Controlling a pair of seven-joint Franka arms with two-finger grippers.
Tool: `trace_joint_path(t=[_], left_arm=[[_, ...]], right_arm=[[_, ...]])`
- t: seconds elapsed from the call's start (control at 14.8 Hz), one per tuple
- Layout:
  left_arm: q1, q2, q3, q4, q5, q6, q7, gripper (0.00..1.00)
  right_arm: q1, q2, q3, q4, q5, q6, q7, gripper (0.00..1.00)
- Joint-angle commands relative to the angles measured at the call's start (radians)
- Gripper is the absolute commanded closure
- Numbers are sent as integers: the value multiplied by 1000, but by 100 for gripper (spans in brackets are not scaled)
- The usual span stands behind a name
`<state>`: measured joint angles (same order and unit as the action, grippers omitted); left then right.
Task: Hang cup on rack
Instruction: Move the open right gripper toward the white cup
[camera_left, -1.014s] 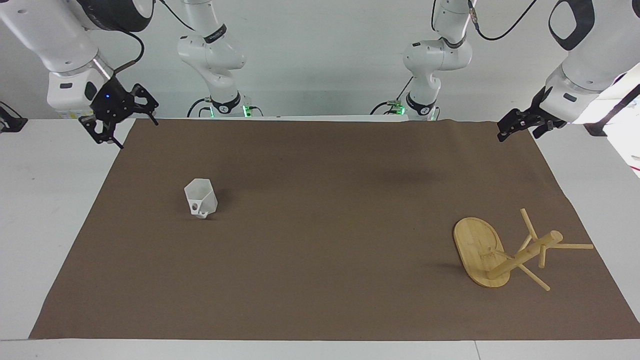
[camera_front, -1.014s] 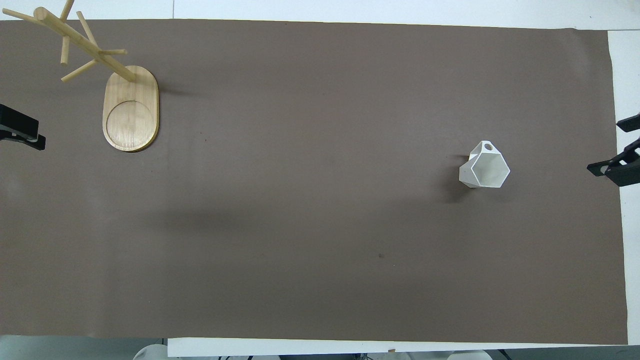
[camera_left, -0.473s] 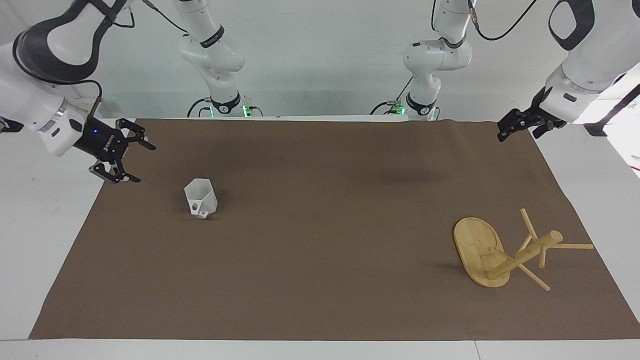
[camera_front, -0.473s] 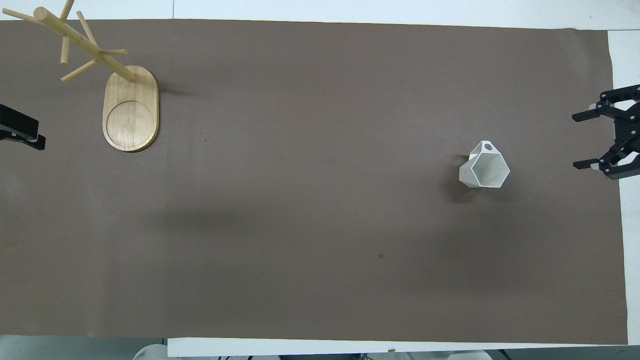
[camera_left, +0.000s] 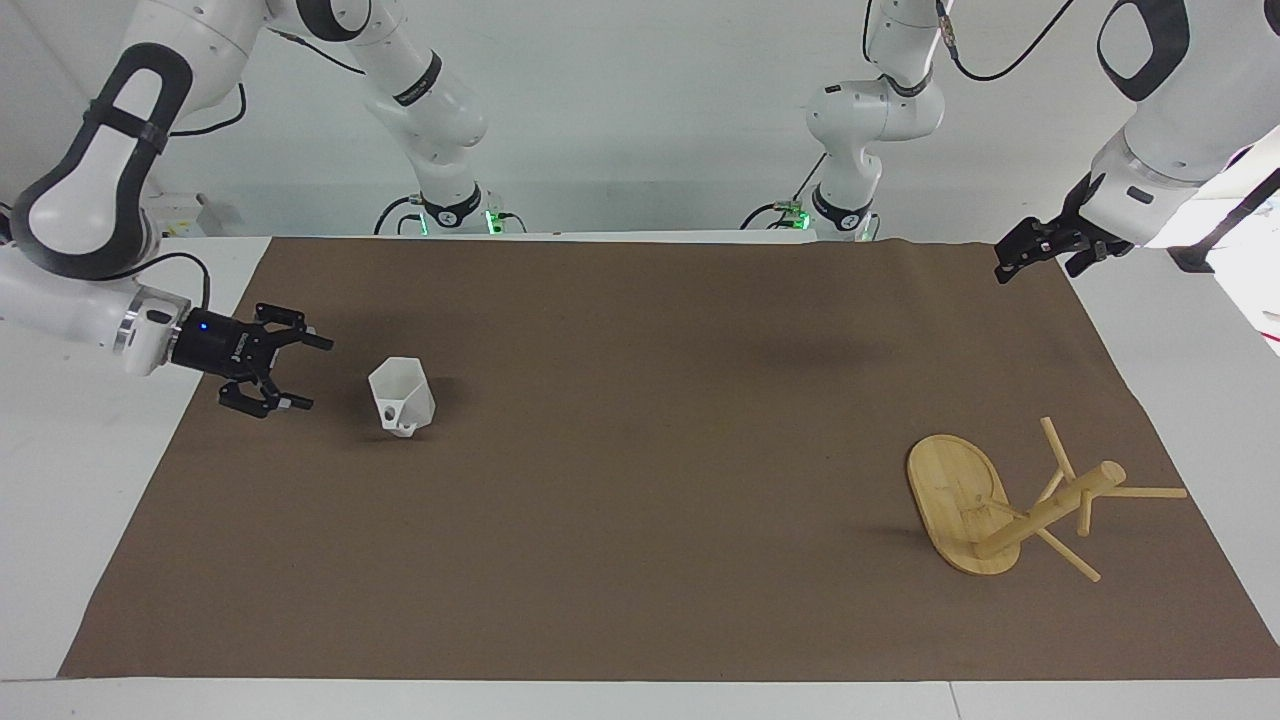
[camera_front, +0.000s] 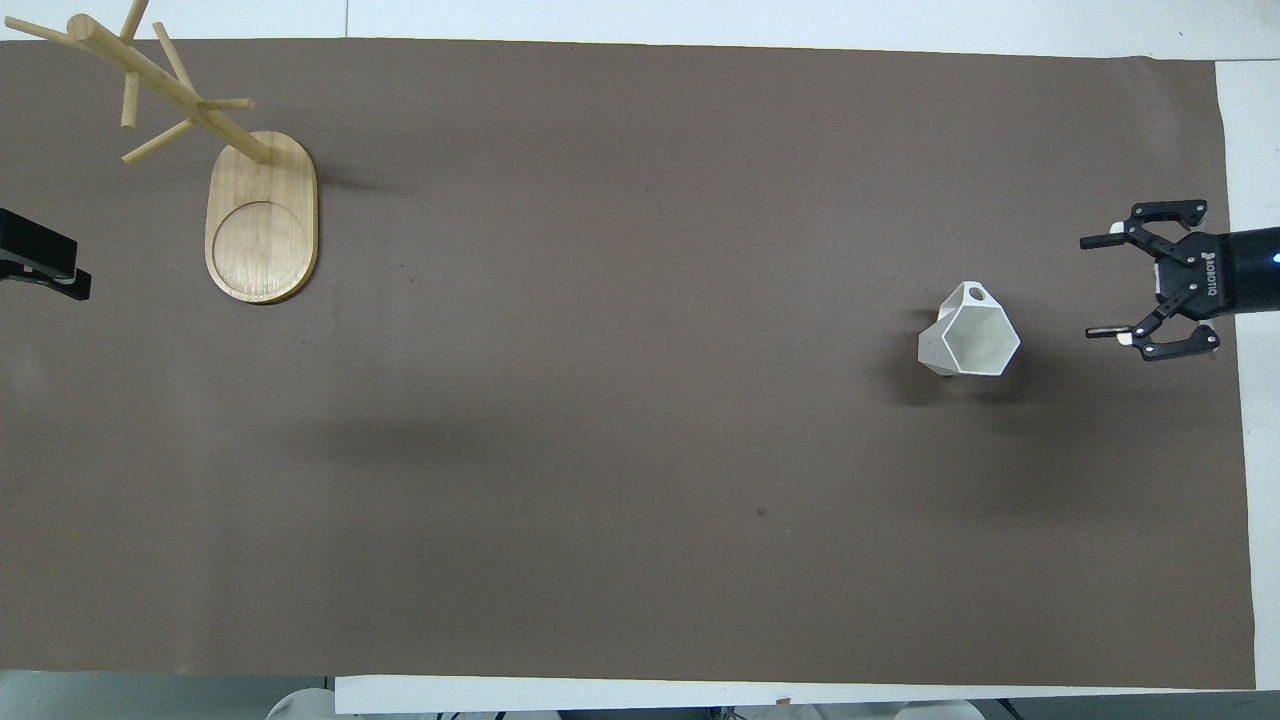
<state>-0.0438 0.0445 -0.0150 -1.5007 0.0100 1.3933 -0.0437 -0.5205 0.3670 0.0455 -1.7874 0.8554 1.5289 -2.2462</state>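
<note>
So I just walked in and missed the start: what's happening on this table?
The right gripper is open and still well above the table, short of the small white faceted plastic cup, not touching it. The cup stands on the brown mat toward the right arm's end. The light bamboo mug rack stands toward the left arm's end with nothing on its pegs. The left gripper waits, open, high over the mat's edge at its own end.
</note>
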Motion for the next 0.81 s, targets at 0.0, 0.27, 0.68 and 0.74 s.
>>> trace_joint_path(t=[0.0, 0.27, 0.68, 0.74], left_arm=[[15, -12, -11, -18, 18, 3, 13, 0], [15, -12, -11, -18, 18, 3, 13, 0], [15, -12, -11, -18, 18, 3, 13, 0], [15, -12, -11, -18, 18, 3, 13, 0]], right_arm=[[-62, 65, 11, -6, 56, -53, -143, 0], [-70, 124, 11, -33, 62, -70, -214, 0], [-61, 139, 10, -124, 111, -42, -326, 0], [-62, 147, 11, -130, 111, -30, -340, 0]])
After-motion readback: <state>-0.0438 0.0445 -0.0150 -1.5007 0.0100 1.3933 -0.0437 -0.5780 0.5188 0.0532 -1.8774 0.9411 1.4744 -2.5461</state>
